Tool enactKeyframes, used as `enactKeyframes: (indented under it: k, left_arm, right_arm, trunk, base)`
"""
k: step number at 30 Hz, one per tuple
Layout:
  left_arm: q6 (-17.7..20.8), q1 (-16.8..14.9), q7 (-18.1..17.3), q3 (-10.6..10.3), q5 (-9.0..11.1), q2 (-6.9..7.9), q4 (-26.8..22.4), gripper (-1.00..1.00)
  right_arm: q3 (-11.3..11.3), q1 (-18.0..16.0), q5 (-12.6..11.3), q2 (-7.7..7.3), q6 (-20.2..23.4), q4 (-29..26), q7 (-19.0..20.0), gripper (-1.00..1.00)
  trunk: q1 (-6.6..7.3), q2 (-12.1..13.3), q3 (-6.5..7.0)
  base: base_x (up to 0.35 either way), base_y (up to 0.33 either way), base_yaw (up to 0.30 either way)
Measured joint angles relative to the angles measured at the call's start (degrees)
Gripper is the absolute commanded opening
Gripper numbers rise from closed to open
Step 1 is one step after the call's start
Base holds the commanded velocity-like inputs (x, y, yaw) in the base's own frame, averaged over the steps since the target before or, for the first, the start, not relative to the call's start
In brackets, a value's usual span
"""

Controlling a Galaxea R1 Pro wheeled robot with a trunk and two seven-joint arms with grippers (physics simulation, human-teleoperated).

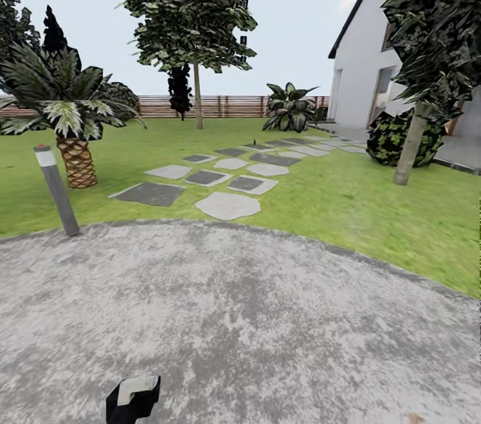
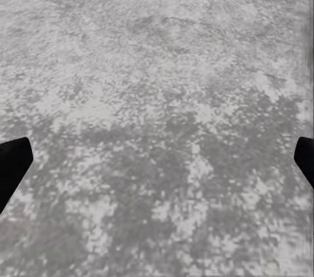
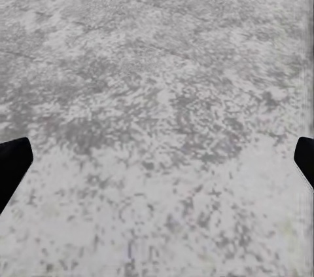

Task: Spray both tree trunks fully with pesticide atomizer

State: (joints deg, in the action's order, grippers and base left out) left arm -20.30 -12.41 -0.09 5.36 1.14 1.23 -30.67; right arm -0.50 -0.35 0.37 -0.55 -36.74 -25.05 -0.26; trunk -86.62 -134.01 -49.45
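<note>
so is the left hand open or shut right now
Open. In the left wrist view the left hand shows its two dark fingertips far apart at opposite edges, with nothing but grey gravel between them.

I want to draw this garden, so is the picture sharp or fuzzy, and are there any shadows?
Head view: the grass and the gravel circle look smeary, the tree leaves blocky, and the light is flat daylight with barely any shadows. Left wrist view: blurry mottled gravel, with the dark fingertips sharp-edged. Right wrist view: the same speckled blur.
</note>
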Motion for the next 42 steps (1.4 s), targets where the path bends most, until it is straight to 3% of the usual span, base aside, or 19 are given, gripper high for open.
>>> enactKeyframes:
  k: [42]
  left_arm:
    - [0.02, -0.02, 0.00, 0.00, 0.00, 0.00, 0.00, 1.00]
  right_arm:
    - [0.23, -0.02, -0.43, 0.01, 0.44, 0.13, -0.01, 1.00]
  trunk:
    - [0.00, 0.00, 0.00]
  base:
    - [0.339, 0.000, -0.038]
